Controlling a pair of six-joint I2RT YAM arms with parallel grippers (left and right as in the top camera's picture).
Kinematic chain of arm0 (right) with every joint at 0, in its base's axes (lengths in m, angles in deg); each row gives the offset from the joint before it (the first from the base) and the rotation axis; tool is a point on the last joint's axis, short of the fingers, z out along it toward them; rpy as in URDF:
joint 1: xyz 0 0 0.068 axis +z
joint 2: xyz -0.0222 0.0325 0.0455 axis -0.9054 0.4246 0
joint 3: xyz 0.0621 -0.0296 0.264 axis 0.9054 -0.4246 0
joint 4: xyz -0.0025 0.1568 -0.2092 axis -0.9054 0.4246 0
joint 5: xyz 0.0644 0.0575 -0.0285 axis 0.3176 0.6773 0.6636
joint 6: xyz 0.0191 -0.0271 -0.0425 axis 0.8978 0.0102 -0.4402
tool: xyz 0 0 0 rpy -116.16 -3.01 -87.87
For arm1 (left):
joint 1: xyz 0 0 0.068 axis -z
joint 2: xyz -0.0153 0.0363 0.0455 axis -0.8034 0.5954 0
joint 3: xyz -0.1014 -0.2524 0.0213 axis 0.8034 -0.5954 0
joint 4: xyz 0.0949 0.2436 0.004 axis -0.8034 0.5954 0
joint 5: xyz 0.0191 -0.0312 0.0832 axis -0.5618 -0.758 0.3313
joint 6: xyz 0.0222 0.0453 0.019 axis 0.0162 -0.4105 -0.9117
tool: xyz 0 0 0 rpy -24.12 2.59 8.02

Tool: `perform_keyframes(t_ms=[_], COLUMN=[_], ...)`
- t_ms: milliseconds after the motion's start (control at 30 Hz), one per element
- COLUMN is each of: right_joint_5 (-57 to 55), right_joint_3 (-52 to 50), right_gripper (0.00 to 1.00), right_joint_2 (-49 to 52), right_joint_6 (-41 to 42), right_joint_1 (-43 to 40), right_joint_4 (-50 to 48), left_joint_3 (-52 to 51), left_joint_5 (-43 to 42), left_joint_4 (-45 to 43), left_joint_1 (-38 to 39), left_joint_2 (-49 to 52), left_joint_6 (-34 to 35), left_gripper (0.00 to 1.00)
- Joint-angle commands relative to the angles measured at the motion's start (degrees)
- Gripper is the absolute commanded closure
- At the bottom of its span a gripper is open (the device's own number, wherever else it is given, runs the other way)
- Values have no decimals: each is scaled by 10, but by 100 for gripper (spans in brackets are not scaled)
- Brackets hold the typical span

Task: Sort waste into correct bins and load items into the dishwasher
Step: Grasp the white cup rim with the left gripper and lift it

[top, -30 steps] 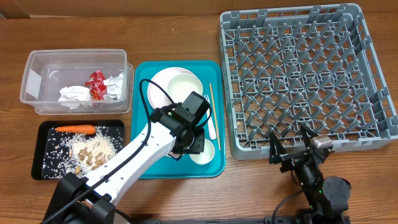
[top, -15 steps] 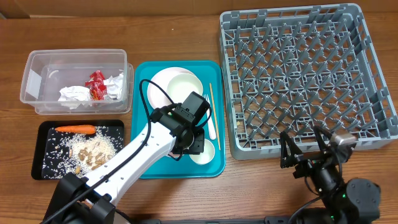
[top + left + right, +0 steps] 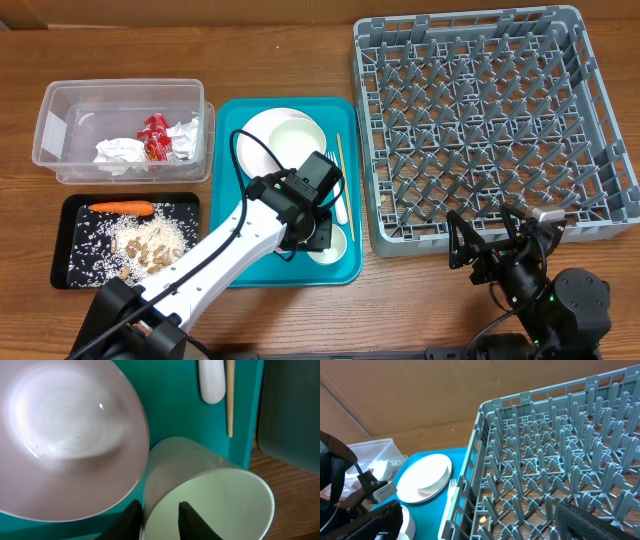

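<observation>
Brown wooden bench [image 3: 280, 50] carried everything, with a plain brown wall visible behind it in the right wrist view. Far to the left of the left jaws sat the clear tub [image 3: 60, 100], holding the red wrapper [image 3: 154, 137] among crumpled white napkins [image 3: 120, 152]. Just in front of the tub, also well left of those jaws, lay the black tray [image 3: 70, 270], with the carrot [image 3: 121, 208] along its far edge and the rice scraps [image 3: 148, 240] heaped in the middle.

Next came the teal tray [image 3: 230, 180]. Beyond the left jaws, at the tray's far end, a white plate [image 3: 262, 135] carried a pale bowl [image 3: 298, 138]. The white left arm [image 3: 220, 260] reached across the tray's near half, and its jaws were down at the small white cup [image 3: 210, 495]. Immediately left of them lay a pale pink plate [image 3: 65, 435], its rim close beside the cup. The black fingers [image 3: 131, 516] straddled the cup's wall, one outside and one inside the mouth, set narrowly apart; whether they actually pinched the wall I cannot tell. Ahead and to the right of these jaws, the fork [image 3: 211, 382] and the thin wooden stick [image 3: 230, 400] lay side by side near the tray's right edge.

Right of the tray stood the grey dish rack [image 3: 470, 245], its pegs upright, well beyond the left jaws' reach point. The right jaws hung just outside the rack's near wall, spread wide with nothing between the fingers [image 3: 455, 248], and the rack's lattice stretched ahead of them.
</observation>
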Motion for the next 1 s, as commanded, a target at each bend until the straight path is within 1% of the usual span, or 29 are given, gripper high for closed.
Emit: perform_keyframes(t_ms=[0,133,400,600,700,800,867,900,967], right_joint_5=[3,3,3,3,3,3,3,3,3], right_joint_3=[13,13,13,13,13,13,13,13,13], right_gripper=[0,0,0,0,0,0,0,0,0], right_joint_2=[0,0,0,0,0,0,0,0,0], right_joint_6=[2,2,2,2,2,2,2,2,2], right_joint_1=[-3,-3,-3,-3,-3,-3,-3,-3,-3], right_joint_4=[-3,-3,-3,-3,-3,-3,-3,-3,-2], left_joint_3=[-6,-6,-7,-10,-10,-10,-10,-9,-9], left_joint_5=[-3,16,13,13,13,13,13,13,13], left_joint_4=[-6,-5,-4,-5,-4,-5,-5,-5,-5], left_joint_1=[7,9,10,13,13,13,12,12,12], left_joint_2=[3,3,7,19,21,21,21,21,21], left_joint_6=[9,9,10,10,9,9,9,9,7], left_gripper=[75,76,75,79,83,85,94,96,96])
